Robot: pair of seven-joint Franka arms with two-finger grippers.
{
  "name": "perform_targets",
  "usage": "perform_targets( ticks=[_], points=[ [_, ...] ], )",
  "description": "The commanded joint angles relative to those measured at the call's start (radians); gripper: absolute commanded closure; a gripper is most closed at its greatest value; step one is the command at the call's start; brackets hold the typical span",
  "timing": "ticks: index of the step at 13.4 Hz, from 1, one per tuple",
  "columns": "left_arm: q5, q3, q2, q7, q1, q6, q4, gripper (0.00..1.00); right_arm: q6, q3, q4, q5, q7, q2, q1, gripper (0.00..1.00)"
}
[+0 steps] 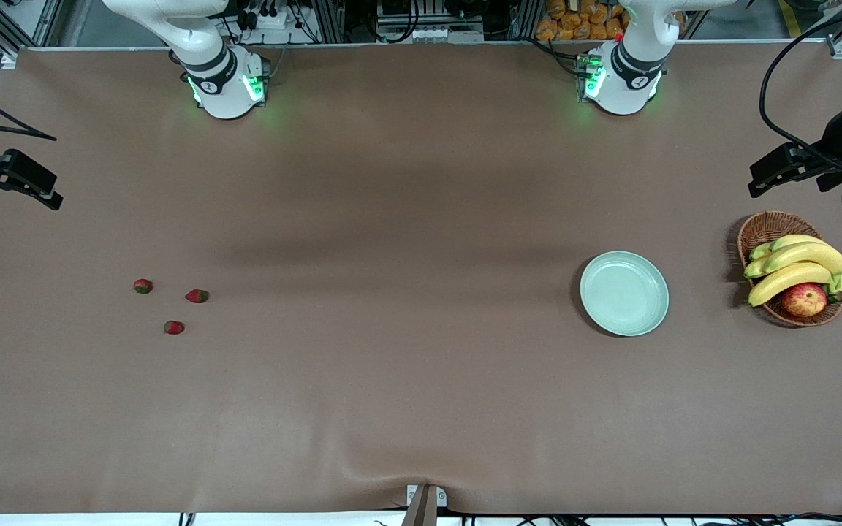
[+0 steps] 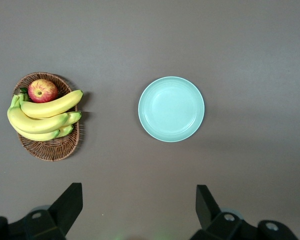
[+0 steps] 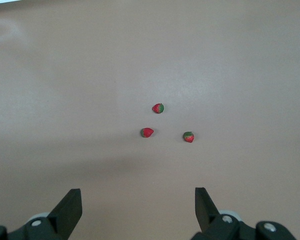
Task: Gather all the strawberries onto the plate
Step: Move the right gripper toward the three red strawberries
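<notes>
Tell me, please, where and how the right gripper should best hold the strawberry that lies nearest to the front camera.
Probably from straight above, the open right gripper closing across the red body of that strawberry. It lies on its side, apart from the other two strawberries.

Three strawberries (image 1: 172, 301), one plate (image 1: 624, 293), one basket (image 1: 764, 230) beside the plate, holding one apple (image 1: 804, 299) and several bananas (image 1: 801, 264).
</notes>
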Motion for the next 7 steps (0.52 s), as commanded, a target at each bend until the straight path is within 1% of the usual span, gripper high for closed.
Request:
perform_targets(
  ticks=[1,7],
  points=[
    [-0.005,-0.002,-0.012,0.013,0.003,-0.019,0.008,0.0,-0.004,0.011,0.001,0.017,-0.008,-0.01,-0.02,0.0],
    [-0.001,0.006,-0.011,0.015,0.006,-0.021,0.01,0.0,-0.001,0.011,0.001,0.014,-0.01,-0.001,-0.016,0.0]
  ],
)
